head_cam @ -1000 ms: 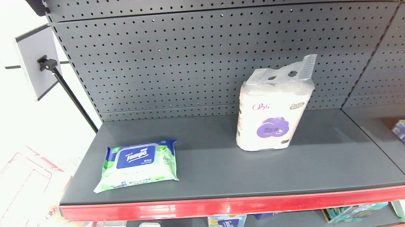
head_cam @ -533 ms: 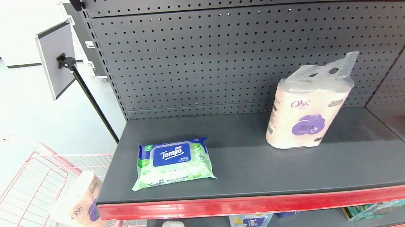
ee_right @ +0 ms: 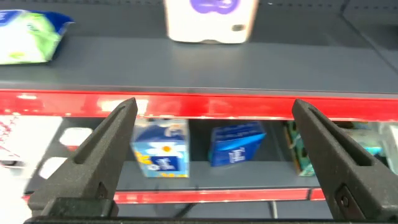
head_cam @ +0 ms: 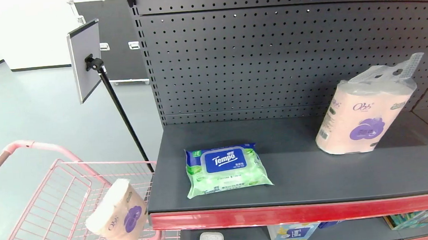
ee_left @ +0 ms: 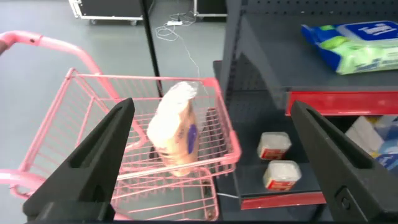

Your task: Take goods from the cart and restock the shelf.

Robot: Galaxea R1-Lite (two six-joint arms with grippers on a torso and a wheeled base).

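A pink wire cart stands left of the shelf and holds one pack of toilet rolls leaning against its corner; the left wrist view has the same roll pack in the cart. On the dark shelf board lie a green and blue wet-wipes pack and an upright toilet-roll pack. My left gripper hangs open above and short of the cart. My right gripper is open in front of the shelf's red edge, with nothing between its fingers.
A sign panel on a black pole stands behind the cart. The lower shelf holds small boxes, a blue pack and white-lidded jars. Pegboard backs the shelf. Grey floor lies open to the left.
The head view has swung left, so shelf and goods slide right in the picture and the cart with its roll pack comes into sight. Nothing on the shelf has moved.
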